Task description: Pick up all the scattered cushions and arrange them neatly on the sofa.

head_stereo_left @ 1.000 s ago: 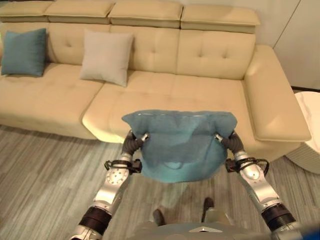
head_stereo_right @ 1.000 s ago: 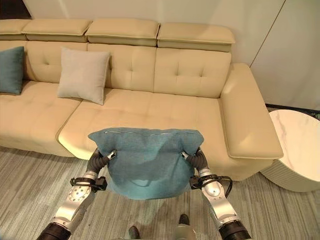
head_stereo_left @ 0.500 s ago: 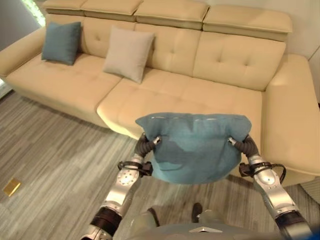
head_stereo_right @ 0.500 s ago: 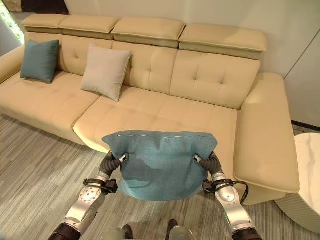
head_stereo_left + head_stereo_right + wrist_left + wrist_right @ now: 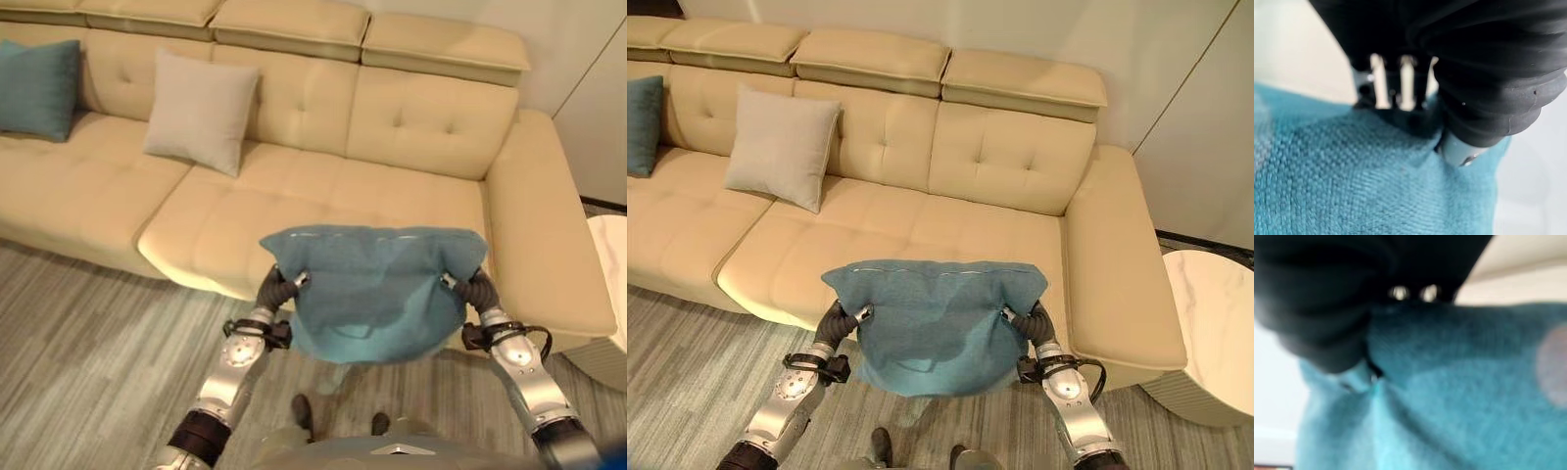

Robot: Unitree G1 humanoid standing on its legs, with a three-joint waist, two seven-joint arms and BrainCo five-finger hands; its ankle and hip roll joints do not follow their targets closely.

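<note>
Left eye view: teal cushion (image 5: 377,294) between both hands' fingers (image 5: 1408,81)

No text, label, number or sign can be read on anything in these views.
</note>
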